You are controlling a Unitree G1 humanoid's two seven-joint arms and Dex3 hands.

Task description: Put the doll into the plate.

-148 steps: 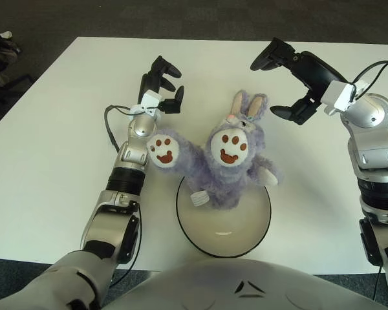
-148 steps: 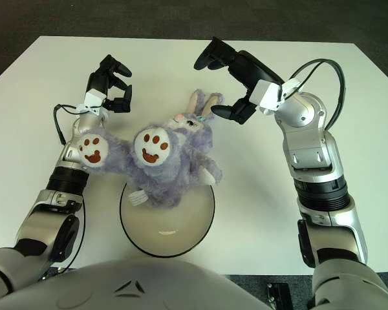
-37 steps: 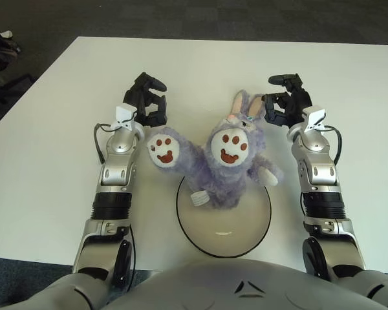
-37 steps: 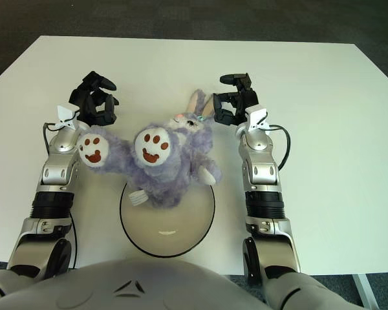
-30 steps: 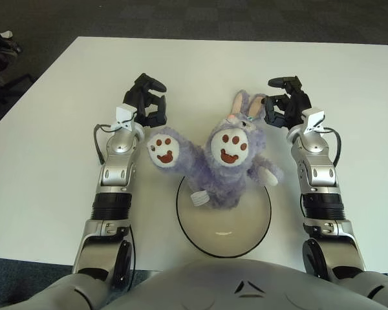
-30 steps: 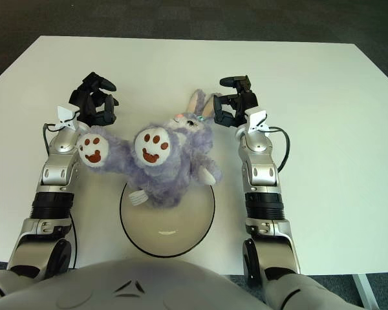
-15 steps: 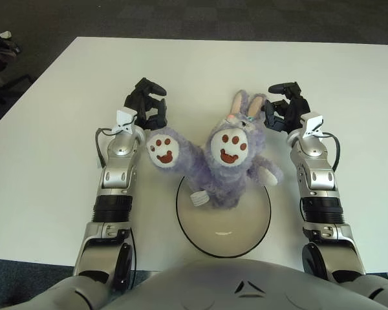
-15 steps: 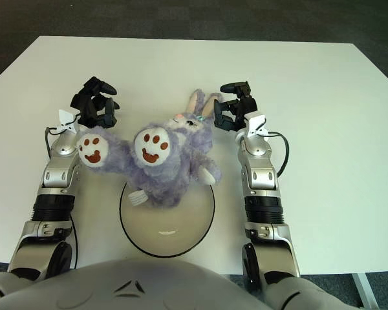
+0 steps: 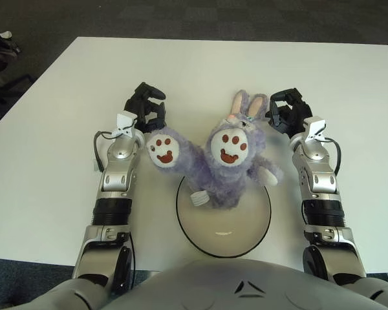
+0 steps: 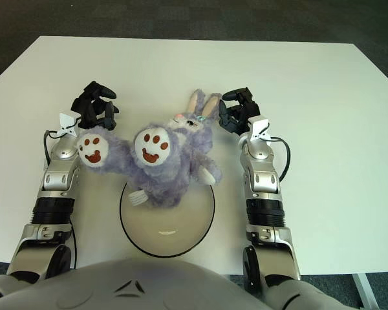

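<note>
Nearest the robot sits the round plate [image 9: 246, 232], black-rimmed, on the white bench [image 9: 45, 161]. The purple bunny doll [image 9: 229, 171] lies half across the plate's far edge, feet up, ears pointing away. Left hand [image 9: 145, 110] beside its left foot, fingers curled, holding nothing. Right hand [image 9: 288, 116] by the ears, curled and empty too. Dark carpet [image 9: 181, 16] beyond the bench.
</note>
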